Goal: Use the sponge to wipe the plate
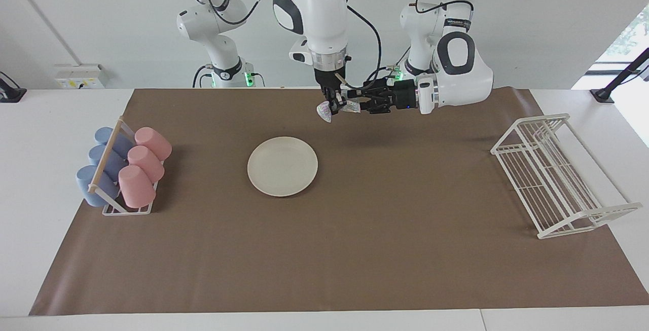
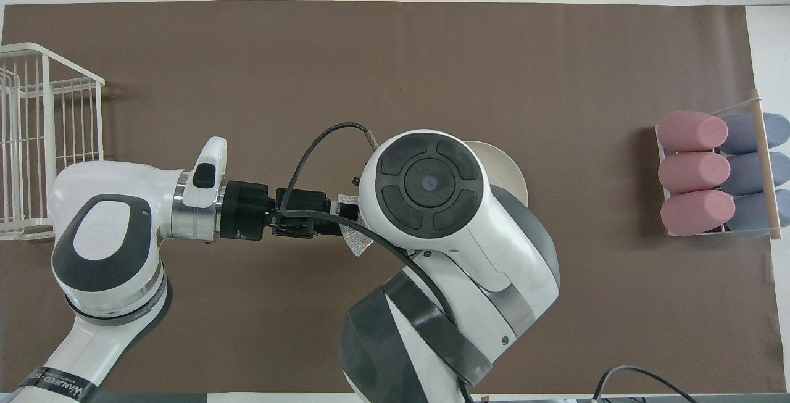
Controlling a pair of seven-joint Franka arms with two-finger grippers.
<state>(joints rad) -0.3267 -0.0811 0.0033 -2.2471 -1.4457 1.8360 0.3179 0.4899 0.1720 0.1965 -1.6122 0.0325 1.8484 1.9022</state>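
**Right tool.** The right tool (image 1: 332,108) points straight down and hangs in the air over the brown mat (image 1: 355,250). It is closed on the sponge (image 1: 323,112). The sponge is a crumpled silvery pad. One end of it droops below the tool toward the right arm's end of the tabletop (image 1: 50,169). The other end reaches out toward the left tool (image 1: 358,104). In the overhead view the right arm's wrist covers the right tool, and only a corner of the sponge (image 2: 358,242) shows beside the wrist.

**Left tool.** The left tool lies level and points toward the right arm's end of the tabletop. Its tip is at the outer end of the sponge, just beside the right tool. Whether it is open or closed cannot be told, and a grip on the sponge cannot be confirmed.

**Plate.** The plate (image 1: 282,166) lies flat on the mat near the middle. It is clear of both tools. In the overhead view the right arm hides most of it, leaving one edge (image 2: 510,171) in sight.

**Other items.**
- A small rack (image 1: 127,210) at the right arm's end of the mat holds three pink cups (image 1: 144,161) and three blue cups (image 1: 104,158) lying on their sides.
- A white wire rack (image 1: 552,179) stands at the left arm's end of the mat, well apart from the plate.
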